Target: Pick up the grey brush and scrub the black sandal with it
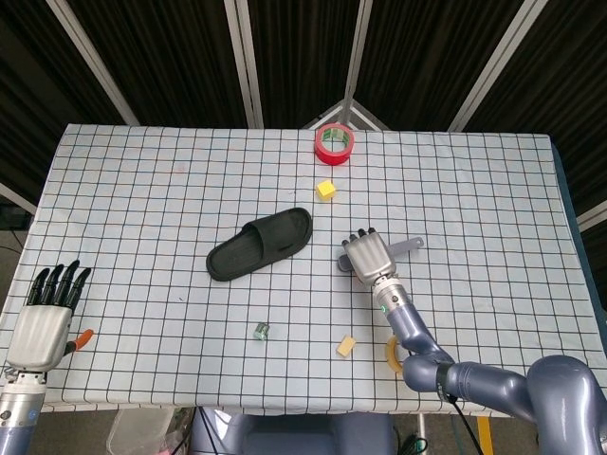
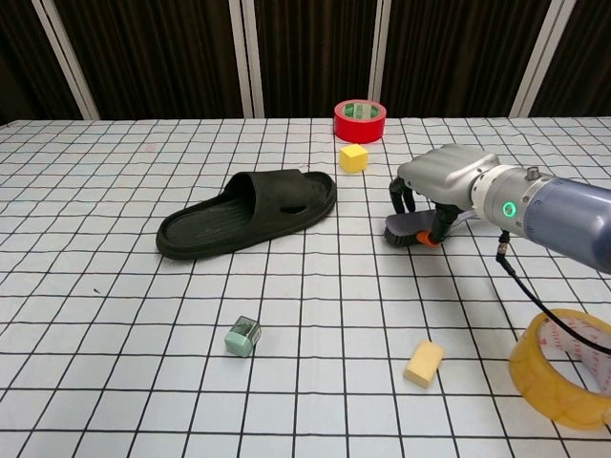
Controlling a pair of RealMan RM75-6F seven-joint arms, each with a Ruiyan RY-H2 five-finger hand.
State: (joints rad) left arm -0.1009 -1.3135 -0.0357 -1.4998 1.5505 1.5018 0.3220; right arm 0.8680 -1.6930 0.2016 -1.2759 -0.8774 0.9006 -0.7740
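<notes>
Right robot hand seemingly curled around stiff, light grey plastic-handled brush; best gripped mid-handle; soft black rubber sandal nearby

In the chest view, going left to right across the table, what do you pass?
Black sandal → small green block → yellow cube → grey brush under the right hand → yellow tape roll.
</notes>
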